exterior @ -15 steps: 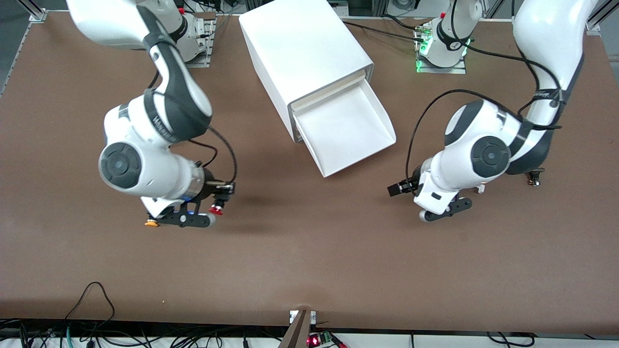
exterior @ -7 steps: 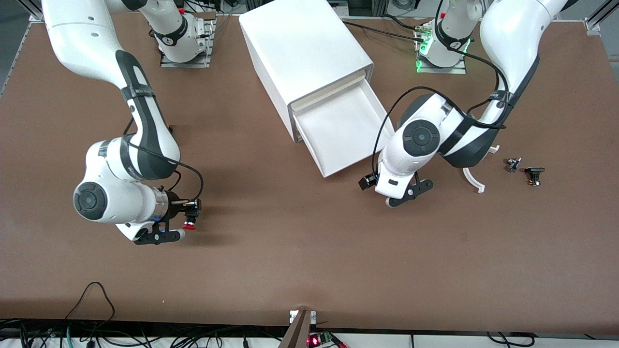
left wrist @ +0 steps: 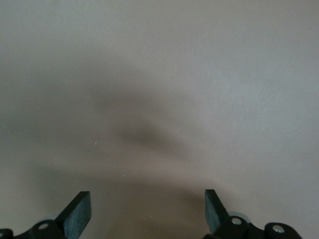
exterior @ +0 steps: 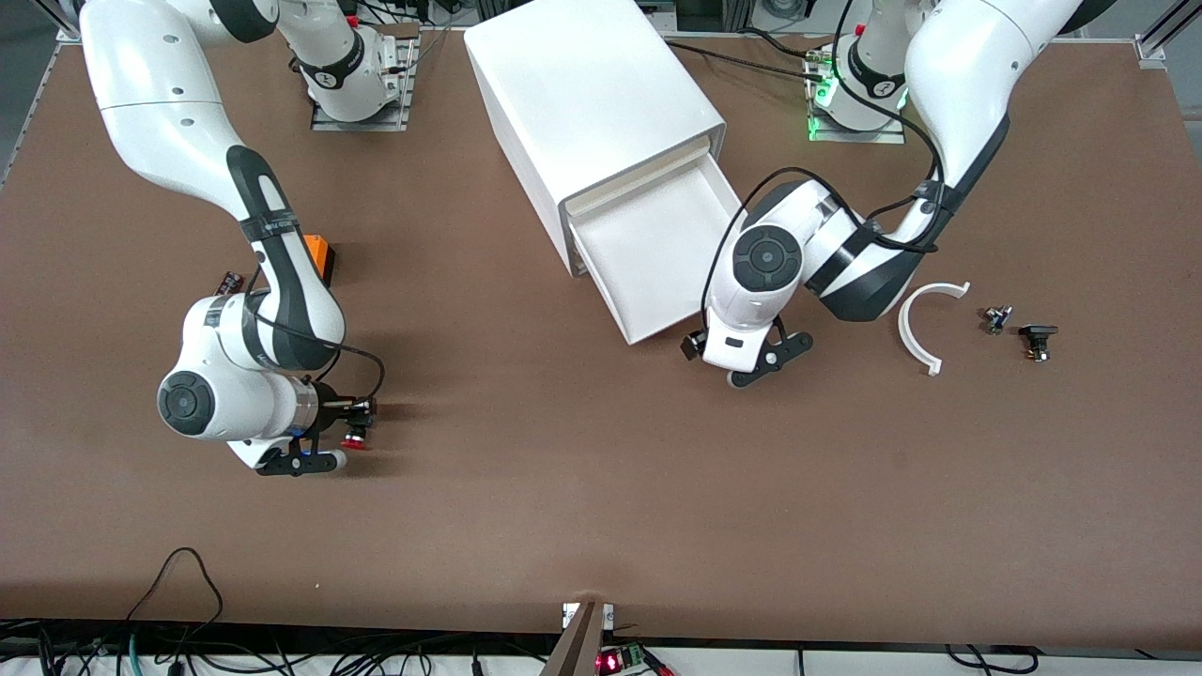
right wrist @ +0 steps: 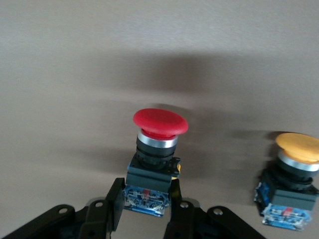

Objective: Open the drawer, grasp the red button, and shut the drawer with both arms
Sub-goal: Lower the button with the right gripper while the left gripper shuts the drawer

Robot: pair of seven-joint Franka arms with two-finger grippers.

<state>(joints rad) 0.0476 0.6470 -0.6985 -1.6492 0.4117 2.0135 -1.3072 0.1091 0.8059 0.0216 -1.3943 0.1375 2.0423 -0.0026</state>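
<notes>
The drawer [exterior: 669, 252] stands pulled out of the white cabinet [exterior: 592, 103], and its tray looks empty. My right gripper [exterior: 358, 424] is shut on the red-capped button [exterior: 355, 438], low over the table toward the right arm's end. In the right wrist view my right gripper [right wrist: 145, 199] has its fingers clamped on the blue body under the button's red cap [right wrist: 160, 121]. My left gripper [exterior: 756, 361] hangs low beside the drawer's front corner. In the left wrist view my left gripper [left wrist: 146, 214] is open and empty over bare table.
An orange-yellow-capped button [right wrist: 294, 174] stands on the table beside the held one. An orange cube [exterior: 318, 254] lies by the right arm. A white curved piece [exterior: 925, 324] and two small dark parts [exterior: 997, 319] [exterior: 1037, 338] lie toward the left arm's end.
My right gripper carried the red button lower and toward the right arm's end, uncovering the orange cube. My left arm swung in toward the drawer's front corner, uncovering the white curved piece.
</notes>
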